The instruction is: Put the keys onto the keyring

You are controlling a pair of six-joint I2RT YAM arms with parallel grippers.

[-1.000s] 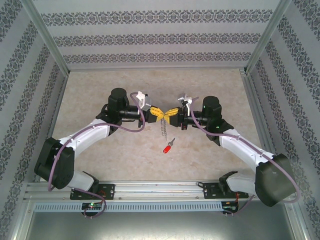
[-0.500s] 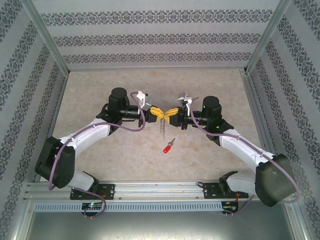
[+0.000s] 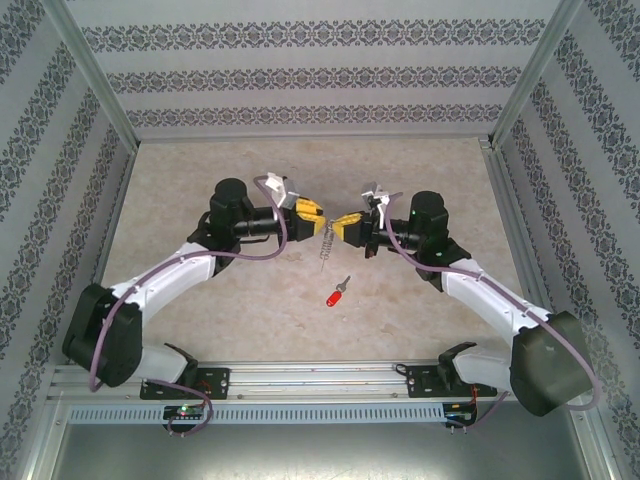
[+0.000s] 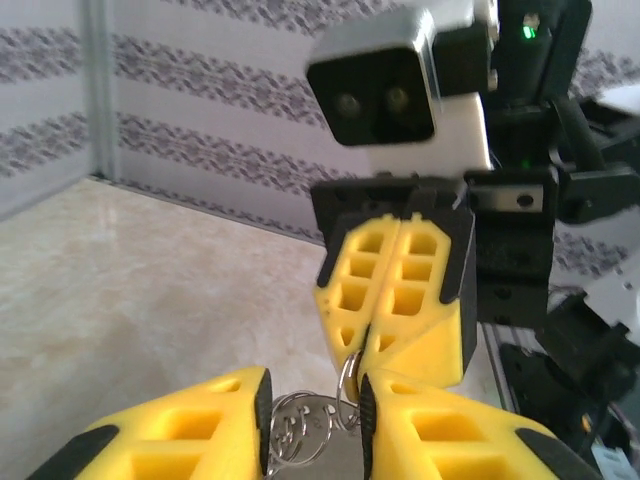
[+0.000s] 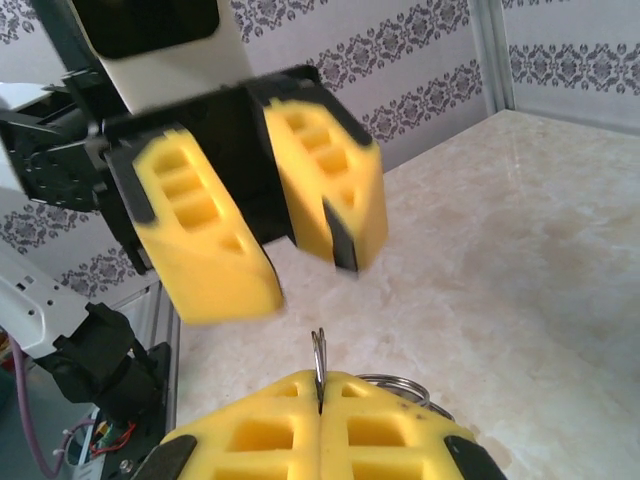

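Right hand (image 3: 338,225) pinching keyring (image 3: 324,250), left hand (image 3: 314,219) open

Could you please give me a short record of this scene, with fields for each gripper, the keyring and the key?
left gripper: open, fingers apart, facing the right one
right gripper: shut on the keyring
keyring: held off the table, part of it dangling below the grippers
key: red head, lying on the table nearer the arm bases, untouched
task state: key not yet on keyring
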